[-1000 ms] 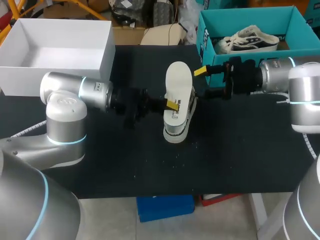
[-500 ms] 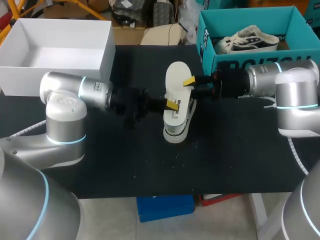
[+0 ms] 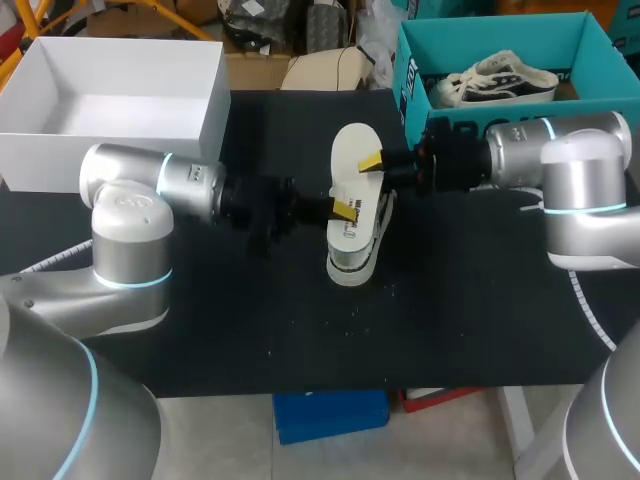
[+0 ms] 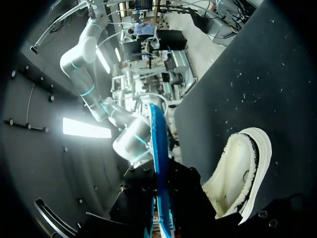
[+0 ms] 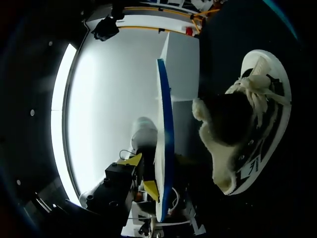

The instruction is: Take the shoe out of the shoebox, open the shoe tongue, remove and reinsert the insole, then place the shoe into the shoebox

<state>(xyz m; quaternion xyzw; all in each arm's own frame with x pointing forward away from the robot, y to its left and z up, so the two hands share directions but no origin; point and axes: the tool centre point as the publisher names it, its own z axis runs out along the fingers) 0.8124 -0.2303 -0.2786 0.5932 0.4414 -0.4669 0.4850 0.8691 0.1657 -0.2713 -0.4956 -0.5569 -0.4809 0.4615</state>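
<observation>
Right gripper brought in to insole above shoe, grip cannot be told | insole clamped by left gripper | reinsertion judged near

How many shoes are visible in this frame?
2. One shoe lies in the middle of the table, under the insole that the left claw holds. The other shoe sits inside the teal shoebox. More could be hidden in that box.
</observation>
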